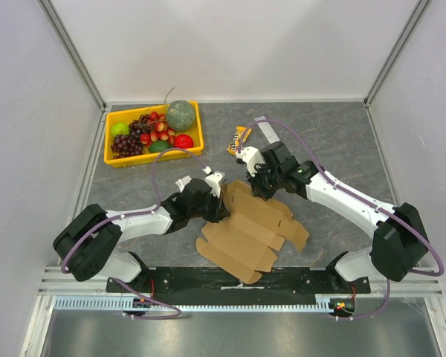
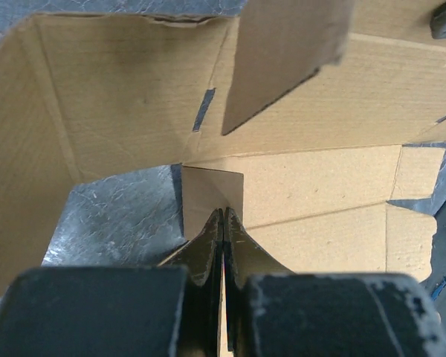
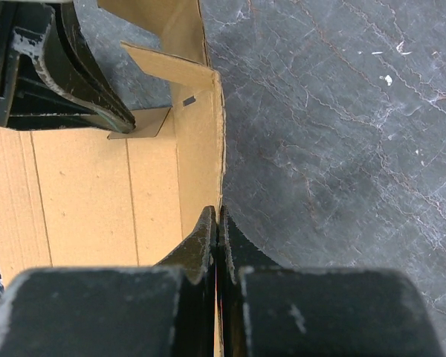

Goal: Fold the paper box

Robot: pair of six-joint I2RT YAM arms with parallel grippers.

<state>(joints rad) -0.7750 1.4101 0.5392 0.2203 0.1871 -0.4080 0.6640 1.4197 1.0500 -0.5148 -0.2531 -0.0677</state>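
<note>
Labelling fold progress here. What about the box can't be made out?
Top external: the arms' wrists cover where the paper box is touched.
Left wrist: the left fingers hide part of the flap they press on; frame edges crop the box.
Right wrist: the right fingers hide the wall edge they hold.

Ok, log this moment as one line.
left gripper: shut, empty, pressing on small flap of paper box | right gripper: shut on its raised wall | fold state: partial
</note>
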